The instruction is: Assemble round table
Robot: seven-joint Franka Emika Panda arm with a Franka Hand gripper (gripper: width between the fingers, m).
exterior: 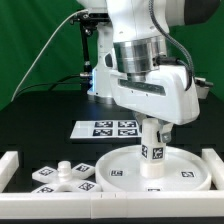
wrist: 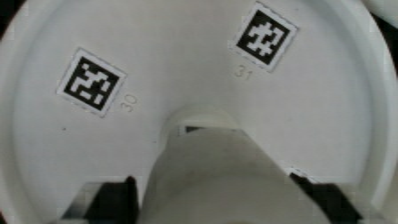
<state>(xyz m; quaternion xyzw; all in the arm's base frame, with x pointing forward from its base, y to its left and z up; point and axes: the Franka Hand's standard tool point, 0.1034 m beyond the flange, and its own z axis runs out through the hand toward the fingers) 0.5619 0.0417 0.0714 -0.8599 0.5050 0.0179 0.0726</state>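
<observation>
A green backdrop (exterior: 40,25) hangs behind a black table (exterior: 35,115) edged by a white border rail (exterior: 8,168).

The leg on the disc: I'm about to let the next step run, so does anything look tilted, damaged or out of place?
Nothing stands out. The leg stands upright near the middle of the disc, held in the gripper. The cross base lies beside the disc, on the exterior view's left.
</observation>
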